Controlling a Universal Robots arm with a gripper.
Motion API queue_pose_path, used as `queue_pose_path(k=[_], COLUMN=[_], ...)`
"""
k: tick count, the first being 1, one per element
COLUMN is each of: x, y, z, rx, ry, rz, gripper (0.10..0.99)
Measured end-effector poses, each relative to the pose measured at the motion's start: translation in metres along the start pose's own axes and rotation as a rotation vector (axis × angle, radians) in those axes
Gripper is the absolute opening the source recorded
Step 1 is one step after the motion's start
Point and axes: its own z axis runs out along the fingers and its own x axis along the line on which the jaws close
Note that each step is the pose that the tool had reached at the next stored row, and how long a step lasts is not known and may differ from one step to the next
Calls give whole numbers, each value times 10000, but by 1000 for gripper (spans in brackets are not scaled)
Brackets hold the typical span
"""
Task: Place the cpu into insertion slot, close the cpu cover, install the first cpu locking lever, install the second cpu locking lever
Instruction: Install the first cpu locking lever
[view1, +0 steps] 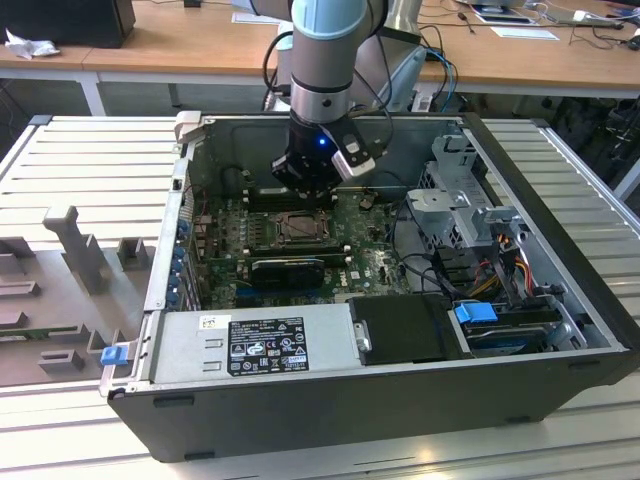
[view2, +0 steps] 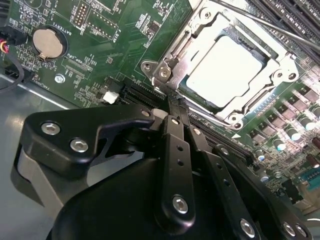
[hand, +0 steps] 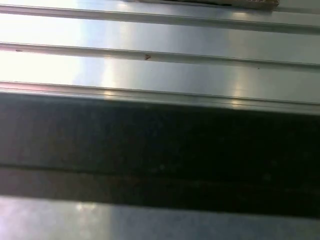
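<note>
The cpu (view2: 226, 67) lies flat in its socket on the green motherboard, silver-grey top up. The cpu cover (view2: 197, 42), a silvery frame, lies down around it with the chip showing through its window. A thin metal lever rod (view2: 260, 20) runs along one side of the socket. My gripper (view2: 173, 100) has its black fingers (view2: 175, 145) pressed together, shut, with the tips at the socket's corner by a lever hook (view2: 164, 72). In the exterior view the gripper (view1: 303, 188) hangs inside the open computer case, just above the socket (view1: 298, 229).
A long black card (view1: 290, 268) sits beside the socket. The power supply (view1: 255, 345) fills the case's front, and a drive cage (view1: 468, 212) with cables stands at the exterior view's right. Case walls (view1: 185, 200) close in around. A coin battery (view2: 48, 41) lies on the board.
</note>
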Motion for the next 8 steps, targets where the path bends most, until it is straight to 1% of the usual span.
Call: queue_pose_path(k=[4,6,8], x=[-1,-1,-2], y=[-1,-2,-2], z=[17,26,41], rx=[68,79,69], ry=[5,6,5], rz=[0,0,-1], gripper=[106,106,106])
